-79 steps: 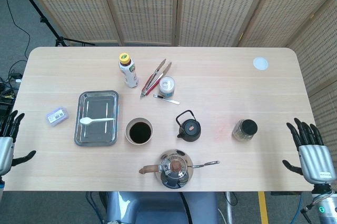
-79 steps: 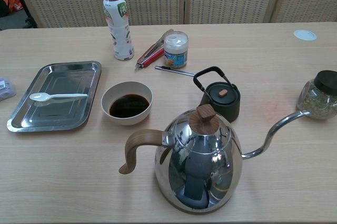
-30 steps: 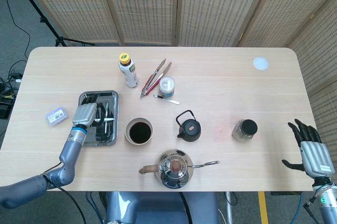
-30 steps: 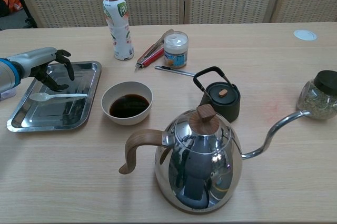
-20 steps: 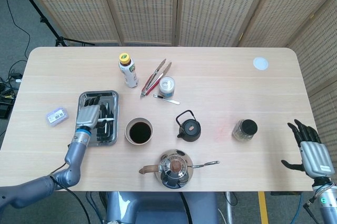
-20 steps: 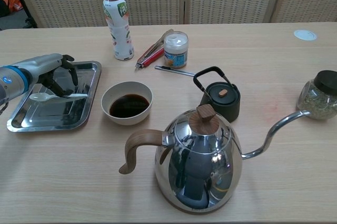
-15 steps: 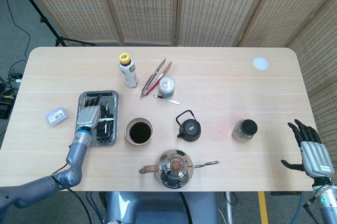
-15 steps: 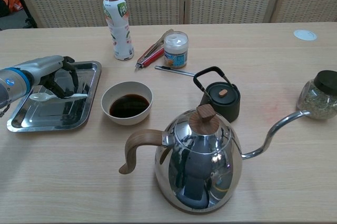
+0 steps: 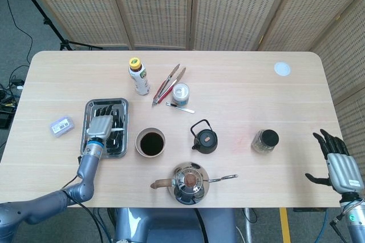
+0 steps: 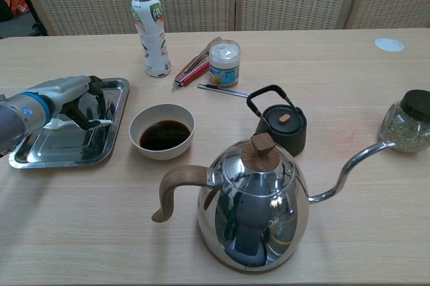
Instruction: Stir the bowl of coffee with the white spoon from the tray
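The white spoon (image 10: 101,122) lies flat in the steel tray (image 10: 40,158) at the table's left; in the head view only its handle (image 9: 118,130) shows beside the tray's rim (image 9: 88,152). My left hand (image 10: 70,94) hovers low over the spoon, with its dark fingers arched down on both sides of the handle; from above, the left hand (image 9: 101,123) covers the spoon's bowl. No grip on the spoon is visible. The bowl of coffee (image 10: 161,131) stands just right of the tray, also as bowl (image 9: 151,142). My right hand (image 9: 341,166) hangs open off the table's right edge.
A steel kettle (image 10: 252,209) with a wooden handle stands near the front edge. Behind it sits a black teapot (image 10: 282,125). A bottle (image 9: 138,76), tongs (image 9: 169,83), a small can (image 9: 181,93), a herb jar (image 9: 266,140) and a blue box (image 9: 61,125) are spread around.
My left arm came in from the table's left side, moved over the tray and lowered its fingers around the spoon. The spoon has stayed in place. The right hand barely moved.
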`<action>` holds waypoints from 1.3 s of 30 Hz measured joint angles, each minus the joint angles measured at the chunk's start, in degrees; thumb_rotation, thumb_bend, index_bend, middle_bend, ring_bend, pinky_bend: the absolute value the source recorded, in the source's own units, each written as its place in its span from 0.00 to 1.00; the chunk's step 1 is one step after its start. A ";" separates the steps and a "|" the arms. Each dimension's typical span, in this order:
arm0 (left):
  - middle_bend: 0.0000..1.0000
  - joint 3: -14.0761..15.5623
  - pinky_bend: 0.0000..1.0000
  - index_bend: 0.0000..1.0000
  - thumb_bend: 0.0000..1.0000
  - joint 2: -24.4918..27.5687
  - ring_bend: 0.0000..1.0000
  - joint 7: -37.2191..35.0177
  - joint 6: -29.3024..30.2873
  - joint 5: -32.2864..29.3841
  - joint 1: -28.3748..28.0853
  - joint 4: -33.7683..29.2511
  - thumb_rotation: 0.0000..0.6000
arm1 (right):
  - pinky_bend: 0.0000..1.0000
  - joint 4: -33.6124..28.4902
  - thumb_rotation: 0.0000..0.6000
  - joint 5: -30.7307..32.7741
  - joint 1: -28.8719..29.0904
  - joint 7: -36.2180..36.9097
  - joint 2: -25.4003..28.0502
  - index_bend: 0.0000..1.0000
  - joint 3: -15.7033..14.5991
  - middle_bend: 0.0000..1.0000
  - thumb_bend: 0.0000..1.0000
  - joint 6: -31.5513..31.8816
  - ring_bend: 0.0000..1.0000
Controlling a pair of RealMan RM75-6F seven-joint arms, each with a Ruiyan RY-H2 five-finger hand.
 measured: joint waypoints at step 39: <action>0.00 -1.29 0.00 0.64 0.42 -1.89 0.00 -2.16 -0.14 3.25 0.73 2.80 1.00 | 0.00 -0.23 1.00 0.29 0.30 1.00 0.25 0.00 -0.21 0.00 0.00 -0.99 0.00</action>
